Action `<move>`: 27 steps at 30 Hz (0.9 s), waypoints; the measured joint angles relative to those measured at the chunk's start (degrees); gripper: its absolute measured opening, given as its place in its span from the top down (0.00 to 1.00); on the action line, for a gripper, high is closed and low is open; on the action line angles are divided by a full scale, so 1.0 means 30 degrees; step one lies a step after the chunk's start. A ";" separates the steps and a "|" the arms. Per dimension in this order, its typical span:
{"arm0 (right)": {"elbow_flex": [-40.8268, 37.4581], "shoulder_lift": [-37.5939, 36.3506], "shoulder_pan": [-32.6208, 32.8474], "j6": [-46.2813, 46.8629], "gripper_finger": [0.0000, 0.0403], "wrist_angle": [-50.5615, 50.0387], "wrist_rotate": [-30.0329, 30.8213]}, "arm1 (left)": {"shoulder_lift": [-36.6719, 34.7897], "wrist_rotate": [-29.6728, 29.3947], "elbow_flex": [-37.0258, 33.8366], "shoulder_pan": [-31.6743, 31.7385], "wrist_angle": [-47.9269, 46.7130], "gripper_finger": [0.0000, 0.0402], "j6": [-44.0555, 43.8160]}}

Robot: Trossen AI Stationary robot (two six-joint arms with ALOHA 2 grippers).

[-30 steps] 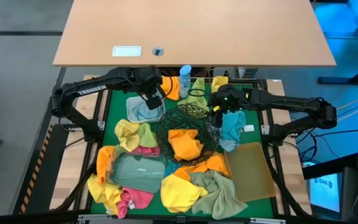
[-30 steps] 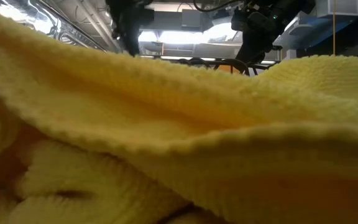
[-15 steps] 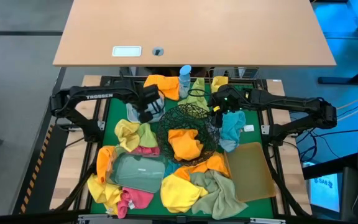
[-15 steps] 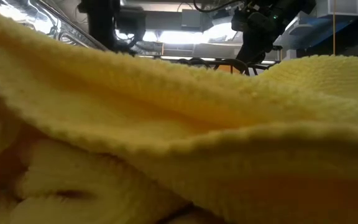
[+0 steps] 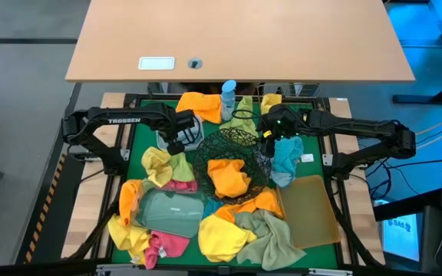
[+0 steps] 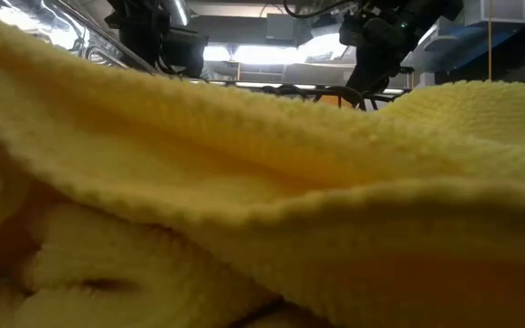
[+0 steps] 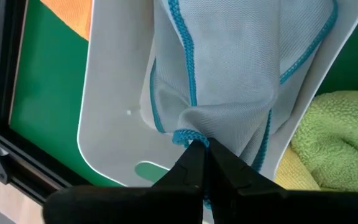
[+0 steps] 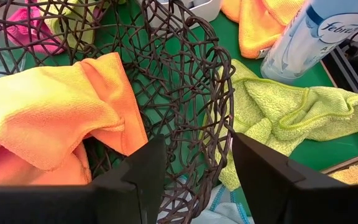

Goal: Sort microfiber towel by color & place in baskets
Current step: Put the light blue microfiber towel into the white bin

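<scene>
Left gripper [image 7: 202, 152] closed, tips pinching a fold of the pale blue-edged towel [image 7: 229, 74] lying in the white tub [image 7: 114, 124]. Towel directly ahead of the tips, long side running away from them along the tub. Right gripper [image 8: 194, 168] open, one finger on each side of the wire bowl [image 8: 185, 81] rim, orange towel [image 8: 55, 118] inside. Left arm nearer the tub, at the mat's far left; right arm beside the bowl.

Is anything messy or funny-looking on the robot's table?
Yes. Towels lie heaped loose all over the mat instead of in baskets. A spray bottle stands among them, though it is no towel. One yellow towel is bunched right against the low camera, blocking its view.
</scene>
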 joint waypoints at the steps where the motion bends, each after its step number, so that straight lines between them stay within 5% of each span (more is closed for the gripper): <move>1: 0.0000 0.0000 0.0000 0.0000 0.55 0.0000 0.0000 | 0.0000 -0.0007 0.0000 0.0000 0.0031 0.99 0.0012; 27: 0.0000 0.0000 0.0000 0.0000 0.55 0.0000 0.0000 | 0.0000 -0.0066 0.0000 0.0002 -0.0152 0.58 0.1078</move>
